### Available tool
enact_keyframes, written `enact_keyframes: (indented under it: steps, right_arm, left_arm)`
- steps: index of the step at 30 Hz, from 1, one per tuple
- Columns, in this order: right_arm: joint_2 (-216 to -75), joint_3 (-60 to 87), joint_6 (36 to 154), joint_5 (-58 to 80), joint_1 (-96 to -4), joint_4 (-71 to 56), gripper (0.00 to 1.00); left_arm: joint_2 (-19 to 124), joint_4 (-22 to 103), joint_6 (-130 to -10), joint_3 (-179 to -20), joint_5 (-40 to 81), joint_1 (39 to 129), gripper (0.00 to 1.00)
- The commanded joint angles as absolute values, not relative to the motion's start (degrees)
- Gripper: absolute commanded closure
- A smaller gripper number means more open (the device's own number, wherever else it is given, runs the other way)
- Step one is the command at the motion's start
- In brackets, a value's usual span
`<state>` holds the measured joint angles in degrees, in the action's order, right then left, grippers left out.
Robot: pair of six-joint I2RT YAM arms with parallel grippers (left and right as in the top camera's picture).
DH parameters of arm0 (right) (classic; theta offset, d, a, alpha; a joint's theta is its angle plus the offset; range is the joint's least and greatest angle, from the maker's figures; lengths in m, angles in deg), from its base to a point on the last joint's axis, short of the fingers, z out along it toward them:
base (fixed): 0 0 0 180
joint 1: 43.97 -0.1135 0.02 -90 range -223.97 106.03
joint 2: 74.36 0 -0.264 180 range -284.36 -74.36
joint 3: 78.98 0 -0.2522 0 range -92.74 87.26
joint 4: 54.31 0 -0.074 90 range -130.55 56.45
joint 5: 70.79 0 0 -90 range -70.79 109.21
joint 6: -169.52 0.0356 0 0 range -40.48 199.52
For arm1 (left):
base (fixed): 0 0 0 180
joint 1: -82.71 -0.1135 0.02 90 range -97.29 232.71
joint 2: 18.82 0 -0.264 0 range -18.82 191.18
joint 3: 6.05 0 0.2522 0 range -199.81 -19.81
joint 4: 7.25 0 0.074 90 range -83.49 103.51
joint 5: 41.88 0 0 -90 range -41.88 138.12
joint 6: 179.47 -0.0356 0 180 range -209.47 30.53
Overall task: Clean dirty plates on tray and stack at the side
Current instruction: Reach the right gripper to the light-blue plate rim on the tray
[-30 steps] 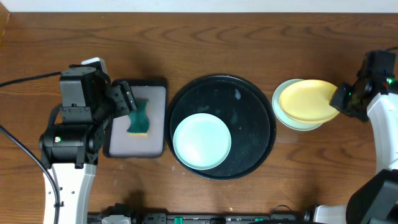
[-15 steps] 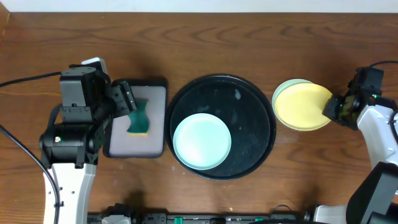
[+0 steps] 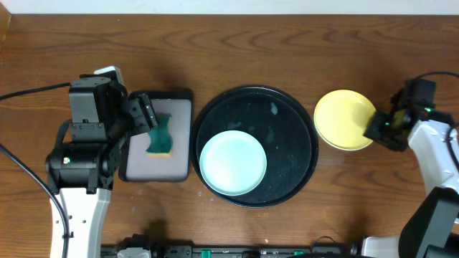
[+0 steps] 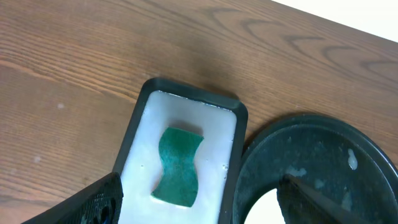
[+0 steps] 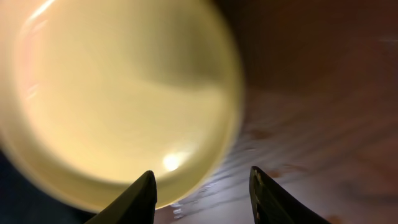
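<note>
The yellow plate (image 3: 344, 127) is put at the right; a green plate (image 3: 233, 163) remains on the tray (image 3: 288, 109). The left gripper (image 4: 199, 190) and the right gripper (image 5: 204, 186) are spread wide.

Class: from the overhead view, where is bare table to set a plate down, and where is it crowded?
Free: the far wood strip beyond the round tray; the wood in front of the yellow plate, between tray and right arm. Crowded: sponge tray tight between left arm and round tray.
</note>
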<state>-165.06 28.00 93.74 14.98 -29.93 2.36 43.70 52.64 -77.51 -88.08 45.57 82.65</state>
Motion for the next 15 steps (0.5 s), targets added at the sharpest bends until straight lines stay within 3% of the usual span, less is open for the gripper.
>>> enact_keyframes:
  steps: [1,15]
  right_arm:
    - [-164.1,28.1,91.8,8.4,-34.9,3.0,0.54]
    - [-164.3,28.1,91.9,4.2,-66.0,2.1,0.49]
  left_arm:
    - [43.8,52.7,-77.7,-89.3,46.7,82.5,0.20]
    - [43.8,52.7,-77.6,-89.3,46.7,82.5,0.20]
